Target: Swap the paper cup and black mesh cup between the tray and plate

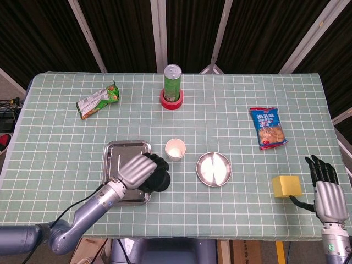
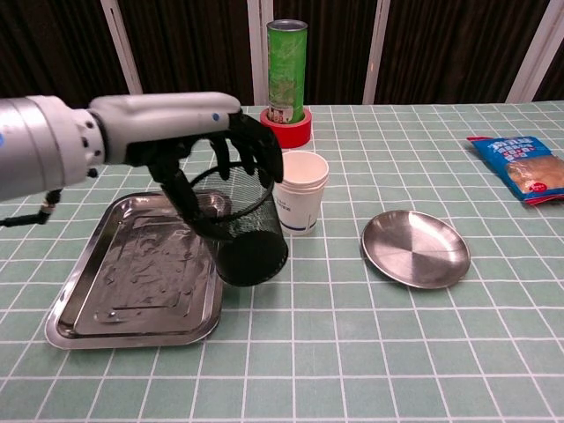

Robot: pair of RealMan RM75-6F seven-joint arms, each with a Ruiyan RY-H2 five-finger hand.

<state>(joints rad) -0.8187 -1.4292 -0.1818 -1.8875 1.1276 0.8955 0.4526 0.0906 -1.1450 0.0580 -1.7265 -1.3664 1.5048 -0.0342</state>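
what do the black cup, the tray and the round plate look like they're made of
Black mesh cup, held by the left hand: looks like fine wire mesh, matte; the background shows through its wall.
Rectangular silver tray: apparently polished metal, with smeary reflections.
Round silver plate: likely the same metal, with a mirror-like sheen.

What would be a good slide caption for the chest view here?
Left hand carries the black mesh cup off the tray, past the paper cup, toward the plate.

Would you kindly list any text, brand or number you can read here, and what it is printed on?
None can be read.
Paper cup: dark print on its side, too small.
Green can: label blurred.
Blue snack bag: lettering blurred.
Green snack bag: print too small.
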